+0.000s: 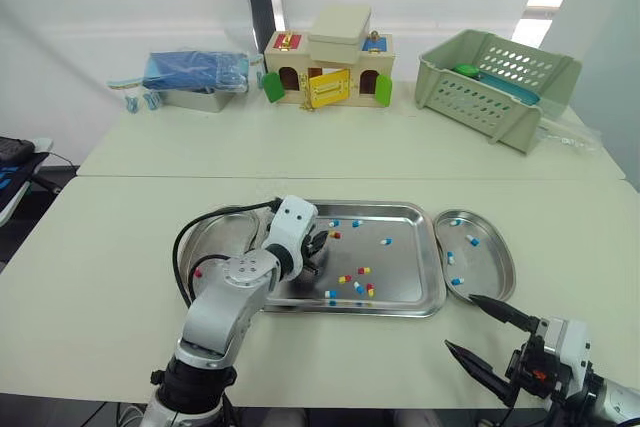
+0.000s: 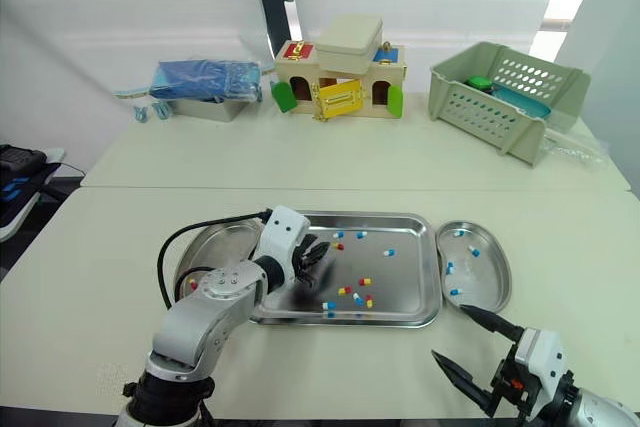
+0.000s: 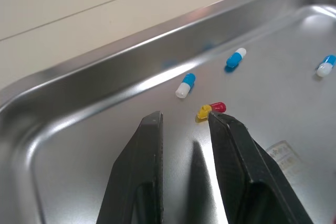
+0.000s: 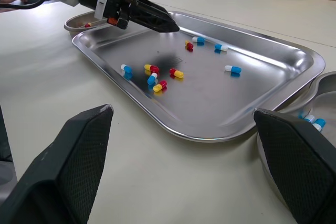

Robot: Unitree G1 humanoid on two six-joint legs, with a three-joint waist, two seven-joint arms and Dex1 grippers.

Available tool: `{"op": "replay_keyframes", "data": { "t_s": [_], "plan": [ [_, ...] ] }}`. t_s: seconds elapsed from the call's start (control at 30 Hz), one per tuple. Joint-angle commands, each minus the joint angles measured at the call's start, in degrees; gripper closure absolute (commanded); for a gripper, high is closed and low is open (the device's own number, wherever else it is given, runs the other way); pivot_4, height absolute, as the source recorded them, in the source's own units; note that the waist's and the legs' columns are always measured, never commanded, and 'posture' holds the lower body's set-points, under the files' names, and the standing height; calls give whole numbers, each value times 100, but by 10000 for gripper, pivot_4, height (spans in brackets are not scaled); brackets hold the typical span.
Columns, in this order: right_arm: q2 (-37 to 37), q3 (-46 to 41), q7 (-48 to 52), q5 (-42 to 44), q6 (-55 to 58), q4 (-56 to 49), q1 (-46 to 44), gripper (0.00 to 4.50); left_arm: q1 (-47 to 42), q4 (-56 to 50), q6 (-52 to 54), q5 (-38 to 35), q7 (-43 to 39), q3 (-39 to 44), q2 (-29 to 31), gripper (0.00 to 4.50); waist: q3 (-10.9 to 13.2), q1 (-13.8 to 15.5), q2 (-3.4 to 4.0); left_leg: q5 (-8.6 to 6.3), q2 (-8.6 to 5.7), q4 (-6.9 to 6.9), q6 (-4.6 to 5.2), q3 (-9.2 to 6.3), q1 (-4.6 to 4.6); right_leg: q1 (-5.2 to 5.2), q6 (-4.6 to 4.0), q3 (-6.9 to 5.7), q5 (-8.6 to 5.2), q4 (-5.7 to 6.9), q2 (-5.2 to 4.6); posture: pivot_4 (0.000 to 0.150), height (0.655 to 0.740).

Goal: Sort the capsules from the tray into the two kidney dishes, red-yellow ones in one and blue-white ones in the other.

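A steel tray [image 1: 400, 209] holds several loose red-yellow and blue-white capsules. My left gripper [image 3: 184, 121] is low inside the tray's left part, open by a narrow gap with nothing between its fingers. A red-yellow capsule [image 3: 211, 109] lies at the tip of one finger, with a blue-white capsule [image 3: 185, 85] just beyond. The left kidney dish [image 1: 205, 237] holds a red-yellow capsule [image 1: 197, 272]. The right kidney dish [image 1: 497, 265] holds several blue-white capsules [image 1: 471, 240]. My right gripper [image 1: 460, 321] hovers open over the table near the front edge, short of the right dish.
A black cable [image 1: 180, 247] loops over the left dish from my left arm. At the table's back stand a blue bag in a box [image 1: 195, 77], a toy house [image 1: 328, 69] and a green basket [image 1: 495, 82]. A seam [image 1: 350, 178] crosses the table behind the tray.
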Motion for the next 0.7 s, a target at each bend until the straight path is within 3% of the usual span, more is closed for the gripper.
{"op": "replay_keyframes", "data": {
  "t_s": [0.03,0.33,0.43,0.6,0.7],
  "plan": [
    [-69,-105,0,119,24,-138,-8,0,131,-394,-122,-36,-1,102,47,31655,0,0,0,0,0,0,0,-1,0,0,0,-1,0,0,0,1500,7400],
    [-59,-20,-66,78,98,-219,-37,0,3,-198,-72,-84,-172,-158,-11,31655,1,-1,-1,-1,-1,0,2,-1,-1,0,0,-1,0,0,0,1500,7400],
    [-67,-9,-130,73,147,-307,-16,0,-92,-73,-100,-52,-174,-247,-86,25979,1,0,-1,-1,-1,0,2,0,-1,0,0,-1,0,0,0,1500,7400],
    [-87,-38,-177,80,220,-414,30,0,-288,233,38,-36,-71,-194,-265,10477,1,-1,-1,-1,-1,0,2,0,0,0,0,-1,0,0,0,1500,7400],
    [-109,-78,-170,92,251,-445,52,0,-375,365,169,-43,-65,-190,-303,10477,1,-1,-1,-1,-2,0,2,-1,-1,0,0,-1,0,0,0,1500,7400]
  ]
}}
